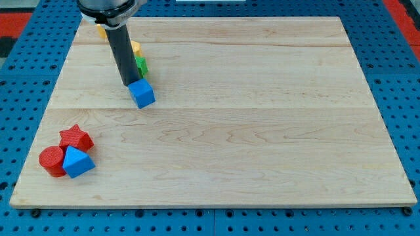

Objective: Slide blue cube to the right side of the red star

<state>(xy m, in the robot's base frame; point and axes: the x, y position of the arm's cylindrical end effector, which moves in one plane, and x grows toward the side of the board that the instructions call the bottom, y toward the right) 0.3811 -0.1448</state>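
Observation:
The blue cube (142, 93) lies on the wooden board (262, 118) in the upper left part. My tip (128, 84) rests against the cube's upper left side, touching it. The red star (75, 138) lies near the view's lower left, far below and left of the cube. The rod rises from the tip to the view's top.
A red cylinder (51, 160) and a blue wedge-like block (78, 162) sit touching the red star's lower side. A green block (141, 65) and a yellow block (135, 48) show just right of the rod; another yellow block (101, 30) is partly hidden at the top left.

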